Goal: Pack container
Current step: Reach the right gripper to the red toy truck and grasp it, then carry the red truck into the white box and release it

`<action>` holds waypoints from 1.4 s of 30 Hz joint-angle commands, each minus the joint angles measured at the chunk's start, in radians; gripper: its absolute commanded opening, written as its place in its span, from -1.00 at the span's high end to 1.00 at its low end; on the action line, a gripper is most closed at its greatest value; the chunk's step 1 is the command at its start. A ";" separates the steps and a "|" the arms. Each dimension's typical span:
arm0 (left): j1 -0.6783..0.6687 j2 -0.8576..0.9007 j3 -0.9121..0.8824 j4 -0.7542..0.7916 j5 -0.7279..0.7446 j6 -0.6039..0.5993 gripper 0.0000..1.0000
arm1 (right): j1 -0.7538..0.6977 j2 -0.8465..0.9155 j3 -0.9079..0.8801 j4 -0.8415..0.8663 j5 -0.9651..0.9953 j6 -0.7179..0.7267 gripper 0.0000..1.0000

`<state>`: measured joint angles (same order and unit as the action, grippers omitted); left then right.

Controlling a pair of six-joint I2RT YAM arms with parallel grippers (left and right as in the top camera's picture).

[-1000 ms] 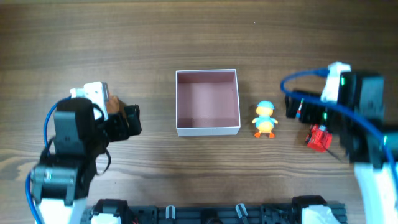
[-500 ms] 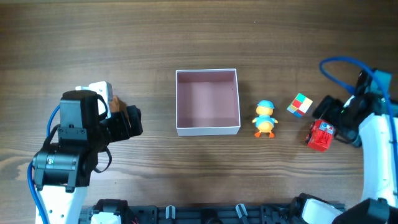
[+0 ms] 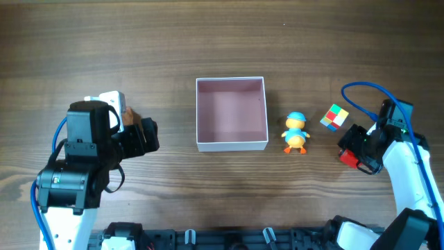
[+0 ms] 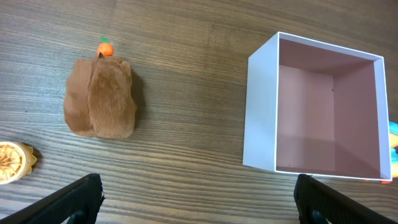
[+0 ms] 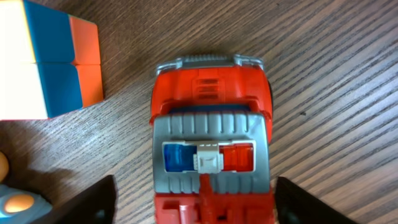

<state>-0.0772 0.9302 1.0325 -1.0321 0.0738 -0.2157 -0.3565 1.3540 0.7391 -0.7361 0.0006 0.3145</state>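
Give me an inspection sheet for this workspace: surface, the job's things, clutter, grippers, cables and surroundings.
Surface: brown wood-grain table, no spills seen.
Job's things: square white-walled container with pink inside, empty; yellow duck toy with blue cap beside it, apart; multicoloured cube; red toy truck; brown fuzzy toy.
Clutter: small orange piece; round pale-yellow item, cut off by the frame.
Grippers: left gripper open over bare wood; right gripper open, astride the truck.
Cables: blue cable looped on the right arm, another on the left.
Surroundings: dark rail along the near edge.
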 commanded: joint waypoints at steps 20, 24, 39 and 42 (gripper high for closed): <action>0.005 -0.002 0.019 -0.005 0.012 -0.009 -1.00 | -0.003 -0.034 0.046 -0.054 0.006 0.012 0.92; 0.005 -0.002 0.019 -0.005 0.012 -0.009 -1.00 | -0.003 -0.163 0.156 -0.150 0.005 0.002 0.92; 0.005 -0.002 0.019 -0.005 0.012 -0.010 -0.99 | 0.918 -0.069 0.478 0.023 0.024 -0.070 0.92; 0.005 -0.002 0.019 -0.005 0.012 -0.009 -0.99 | 0.926 0.141 0.478 0.119 -0.001 -0.043 0.92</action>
<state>-0.0772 0.9302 1.0325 -1.0401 0.0742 -0.2161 0.5671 1.3994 1.2049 -0.6506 -0.0353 0.2367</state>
